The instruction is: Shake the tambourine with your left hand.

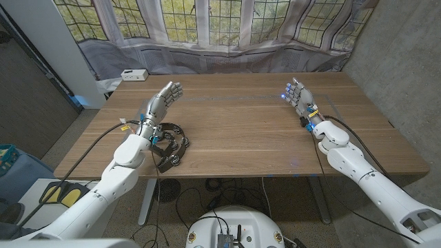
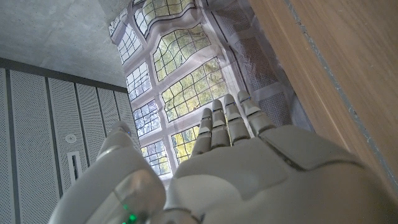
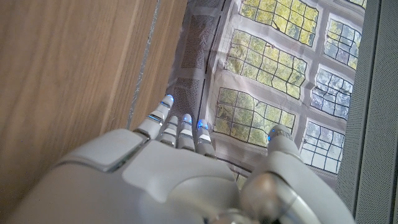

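A black tambourine (image 1: 170, 146) with silver jingles lies on the wooden table (image 1: 241, 131) near its front left edge, partly hidden under my left wrist. My left hand (image 1: 162, 98) is beyond the tambourine, fingers stretched out and apart, holding nothing. In the left wrist view the left hand (image 2: 230, 155) reaches toward the window with straight fingers. My right hand (image 1: 298, 94) hovers above the table's right side, fingers extended, nothing in it. The right wrist view has the right hand (image 3: 180, 162) with fingers straight beside the wood.
A small white box (image 1: 134, 74) sits at the table's far left corner. A curtain printed with leaded windows (image 1: 227, 27) hangs behind the table. Cables run down from the front edge under the table.
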Robot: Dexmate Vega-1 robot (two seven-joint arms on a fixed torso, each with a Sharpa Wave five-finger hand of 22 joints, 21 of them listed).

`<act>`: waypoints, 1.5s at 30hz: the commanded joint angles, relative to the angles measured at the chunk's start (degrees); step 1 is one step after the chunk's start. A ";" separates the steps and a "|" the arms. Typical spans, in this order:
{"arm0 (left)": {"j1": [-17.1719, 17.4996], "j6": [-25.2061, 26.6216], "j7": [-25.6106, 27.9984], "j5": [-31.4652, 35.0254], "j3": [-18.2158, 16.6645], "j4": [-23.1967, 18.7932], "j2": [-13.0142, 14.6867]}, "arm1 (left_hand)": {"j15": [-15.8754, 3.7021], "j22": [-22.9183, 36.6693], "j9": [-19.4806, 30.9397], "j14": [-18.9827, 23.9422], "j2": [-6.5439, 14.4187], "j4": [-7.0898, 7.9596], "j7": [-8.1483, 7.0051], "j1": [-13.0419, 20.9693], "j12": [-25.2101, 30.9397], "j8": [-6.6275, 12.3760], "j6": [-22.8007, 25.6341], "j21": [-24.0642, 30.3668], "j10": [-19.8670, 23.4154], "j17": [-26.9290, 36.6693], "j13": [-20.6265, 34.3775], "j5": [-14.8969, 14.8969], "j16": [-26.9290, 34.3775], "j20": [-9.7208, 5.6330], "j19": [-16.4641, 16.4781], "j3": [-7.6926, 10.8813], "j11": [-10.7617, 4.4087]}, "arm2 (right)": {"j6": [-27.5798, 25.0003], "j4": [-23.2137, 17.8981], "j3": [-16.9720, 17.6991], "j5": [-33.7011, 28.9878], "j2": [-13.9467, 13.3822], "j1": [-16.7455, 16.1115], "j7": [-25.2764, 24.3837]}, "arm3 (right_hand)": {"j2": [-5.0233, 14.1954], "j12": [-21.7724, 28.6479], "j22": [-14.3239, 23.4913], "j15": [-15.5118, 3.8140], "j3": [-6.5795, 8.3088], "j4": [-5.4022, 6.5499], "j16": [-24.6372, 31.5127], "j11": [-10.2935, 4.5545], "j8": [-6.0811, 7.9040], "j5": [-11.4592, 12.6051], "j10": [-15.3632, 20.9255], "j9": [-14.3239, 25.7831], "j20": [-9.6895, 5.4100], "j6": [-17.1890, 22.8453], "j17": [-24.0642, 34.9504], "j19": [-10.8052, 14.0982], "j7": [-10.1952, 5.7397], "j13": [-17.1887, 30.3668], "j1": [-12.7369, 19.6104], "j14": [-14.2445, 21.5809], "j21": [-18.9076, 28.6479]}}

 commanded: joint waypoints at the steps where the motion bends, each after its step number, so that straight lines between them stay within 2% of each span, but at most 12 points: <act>1: 7.04 -3.47 1.67 1.28 -4.57 -3.15 3.53 | -0.02 0.34 0.28 0.96 0.24 -0.47 0.09 0.78 0.37 0.46 0.95 0.21 0.62 0.07 0.33 0.07 0.37 -0.21 0.72 0.19 -0.09 | -0.29 -4.69 0.44 -0.93 -0.41 -2.93 -3.92 | 0.12 0.48 0.21 0.23 -0.15 0.04 -0.10 -0.12 0.33 0.35 0.41 0.18 0.08 0.52 0.08 0.52 -0.08 0.08 0.15 0.61 -0.01; 8: 8.04 -5.45 1.19 2.43 -5.56 -2.52 4.01 | -0.03 0.34 0.29 1.53 0.41 -0.63 0.08 1.10 0.39 0.47 1.54 0.35 1.05 0.07 0.35 0.08 0.36 -0.24 1.54 0.37 -0.02 | -0.17 -6.41 0.85 -1.43 -0.58 -4.05 -5.62 | 0.14 0.44 0.21 0.19 -0.20 0.05 -0.10 -0.09 0.33 0.35 0.40 0.18 0.11 0.56 0.10 0.55 -0.12 0.09 0.10 0.66 -0.06; 14: 9.41 -6.91 3.76 6.72 -7.14 -2.75 4.29 | -0.01 0.34 0.31 2.24 0.58 -0.87 0.11 1.54 0.46 0.50 2.33 0.51 1.74 0.07 0.38 0.09 0.33 0.04 2.56 0.58 -0.13 | -0.58 -7.90 1.00 -2.03 -1.14 -5.08 -6.81 | 0.13 0.42 0.21 0.19 -0.26 0.04 -0.10 -0.06 0.33 0.36 0.44 0.18 0.12 0.59 0.10 0.55 -0.06 0.09 0.07 0.73 -0.11; 20: 10.83 -8.25 4.58 8.35 -8.49 -3.03 4.63 | -0.11 0.34 0.32 2.68 0.72 -1.05 -0.16 1.92 0.58 0.59 3.13 0.53 2.44 0.07 0.40 0.10 0.26 0.01 3.14 0.77 -0.34 | -0.93 -9.29 1.14 -2.43 -1.10 -6.22 -8.51 | 0.14 0.42 0.21 0.20 -0.30 0.02 -0.13 -0.14 0.36 0.37 0.56 0.18 0.15 0.71 0.09 0.56 -0.09 0.10 0.07 0.75 -0.16; 27: 12.10 -10.85 3.45 7.34 -9.25 -2.60 4.39 | -0.30 0.33 0.33 3.60 0.85 -1.26 -0.10 2.35 0.71 0.64 4.00 0.58 3.28 0.07 0.43 0.11 0.32 -0.05 3.91 0.97 -0.38 | -1.17 -10.62 0.99 -3.52 -1.16 -7.07 -10.10 | 0.16 0.48 0.21 0.17 -0.34 -0.01 -0.15 -0.14 0.35 0.38 0.81 0.18 0.15 0.72 0.09 0.58 -0.06 0.11 0.09 0.79 -0.21; 33: 12.44 -13.07 2.85 7.14 -9.57 -0.63 3.46 | -0.34 0.33 0.34 4.31 0.89 -1.40 -0.17 2.63 0.76 0.62 4.54 0.60 3.80 0.07 0.45 0.11 0.37 -0.03 4.44 1.09 -0.43 | -1.88 -11.74 0.81 -4.53 -1.46 -7.43 -11.31 | 0.20 0.46 0.21 0.13 -0.35 -0.04 -0.19 -0.15 0.33 0.39 0.85 0.17 0.15 0.72 0.08 0.59 -0.07 0.12 0.12 0.78 -0.25; 41: 14.57 -13.75 6.60 12.96 -12.30 -0.12 2.99 | -0.26 0.32 0.35 5.16 0.99 -1.56 -0.14 3.03 0.81 0.59 5.18 0.61 4.46 0.07 0.47 0.13 0.41 0.07 5.10 1.28 -0.69 | -1.77 -12.33 0.42 -5.49 -0.84 -7.71 -12.52 | 0.20 0.44 0.22 0.23 -0.41 -0.08 -0.20 -0.13 0.33 0.39 0.95 0.17 0.17 0.77 0.07 0.61 -0.04 0.14 0.13 0.87 -0.31; 45: 16.02 -13.96 8.17 15.81 -13.54 -0.60 2.85 | -0.37 0.32 0.35 5.41 1.03 -1.61 -0.14 3.16 0.79 0.57 5.37 0.61 4.58 0.07 0.48 0.14 0.41 0.07 5.31 1.35 -0.68 | -1.88 -11.51 -0.11 -6.10 -0.58 -6.66 -12.20 | 0.21 0.43 0.22 0.24 -0.43 -0.09 -0.22 -0.16 0.32 0.39 1.00 0.17 0.16 0.77 0.07 0.62 -0.08 0.14 0.13 0.88 -0.34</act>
